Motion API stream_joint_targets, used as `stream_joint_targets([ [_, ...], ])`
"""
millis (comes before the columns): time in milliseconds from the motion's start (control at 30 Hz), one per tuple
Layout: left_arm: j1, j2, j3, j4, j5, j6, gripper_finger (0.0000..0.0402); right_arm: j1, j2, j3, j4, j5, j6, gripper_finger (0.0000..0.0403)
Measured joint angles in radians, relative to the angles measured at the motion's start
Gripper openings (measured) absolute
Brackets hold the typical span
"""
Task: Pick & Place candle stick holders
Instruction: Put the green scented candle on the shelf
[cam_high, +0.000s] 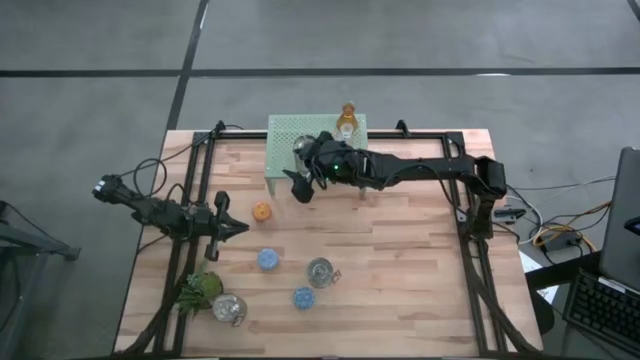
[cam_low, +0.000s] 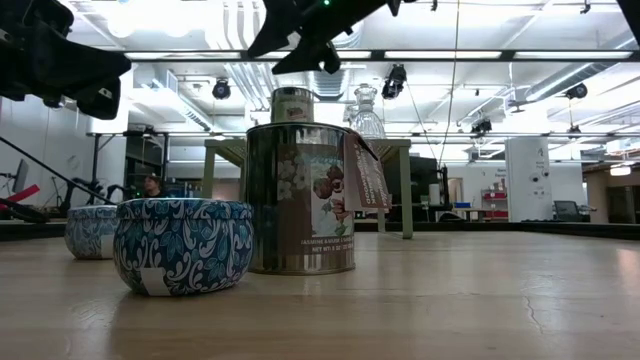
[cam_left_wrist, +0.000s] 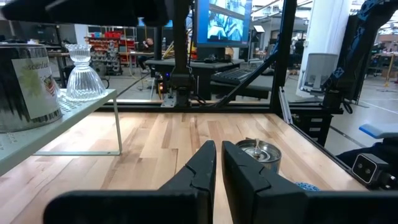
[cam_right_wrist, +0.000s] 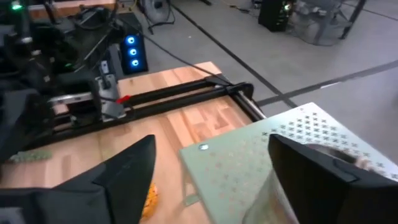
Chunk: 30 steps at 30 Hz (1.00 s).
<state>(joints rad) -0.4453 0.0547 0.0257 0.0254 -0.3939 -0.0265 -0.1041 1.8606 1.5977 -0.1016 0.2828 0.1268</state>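
My right gripper (cam_high: 300, 186) hangs open and empty over the near left corner of the pale-green mesh stand (cam_high: 285, 150); its fingers frame that corner (cam_right_wrist: 249, 155). On the stand stand a silvery tin holder (cam_high: 303, 150) and an amber glass holder (cam_high: 347, 120). On the table stand an orange holder (cam_high: 262, 211), two blue holders (cam_high: 267, 259) (cam_high: 303, 297), a silvery holder (cam_high: 320, 270) and a clear glass holder (cam_high: 230, 308). My left gripper (cam_high: 236, 227) waits shut and empty at the table's left.
A green leafy plant (cam_high: 200, 290) lies near the front left corner, beside the clear glass holder. Black frame rails (cam_high: 470, 250) run along the table's left, right and far sides. Bare wood lies in the table's right half (cam_high: 400, 260).
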Motion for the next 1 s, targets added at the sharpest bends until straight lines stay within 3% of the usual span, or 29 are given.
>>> stream_joint_targets([
  [367,0.0,0.0,0.0,0.0,0.0,0.0,0.003,0.062,0.001,-0.091,0.017,-0.007,0.017,0.0151],
  [633,0.0,0.0,0.0,0.0,0.0,0.0,0.003,0.09,0.001,-0.241,0.235,-0.009,0.026,0.0018],
  [1000,0.0,0.0,0.0,0.0,0.0,0.0,0.003,0.131,0.001,-0.46,0.561,0.05,0.062,0.0008],
])
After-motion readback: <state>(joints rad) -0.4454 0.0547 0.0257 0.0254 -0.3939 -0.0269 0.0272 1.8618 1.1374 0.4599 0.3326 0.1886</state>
